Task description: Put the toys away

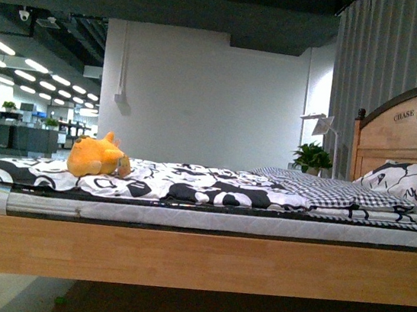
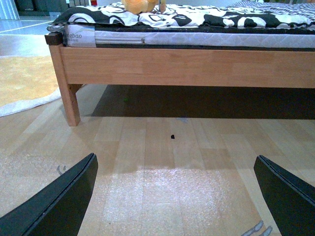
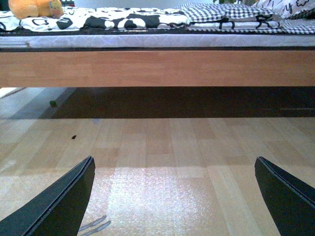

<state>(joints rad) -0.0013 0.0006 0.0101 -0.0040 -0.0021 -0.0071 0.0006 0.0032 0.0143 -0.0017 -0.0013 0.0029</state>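
Note:
The orange-yellow plush toy (image 1: 98,156) lies on the black-and-white bedspread at the left, foot end of the bed (image 1: 194,262). Its lower part shows at the frame edge in the left wrist view (image 2: 140,6) and it shows in the right wrist view (image 3: 35,8). My left gripper (image 2: 177,196) is open and empty, low over the wooden floor in front of the bed. My right gripper (image 3: 174,196) is open and empty too, low over the floor facing the bed's side rail. Neither arm shows in the front view.
A wooden headboard (image 1: 409,125) and pillows (image 1: 409,182) stand at the right. A checked blanket (image 1: 304,186) lies mid-bed. A bed leg (image 2: 71,101) and a pale yellow rug (image 2: 24,78) are at the left. Small bits lie on the floor (image 2: 173,136) (image 3: 52,103).

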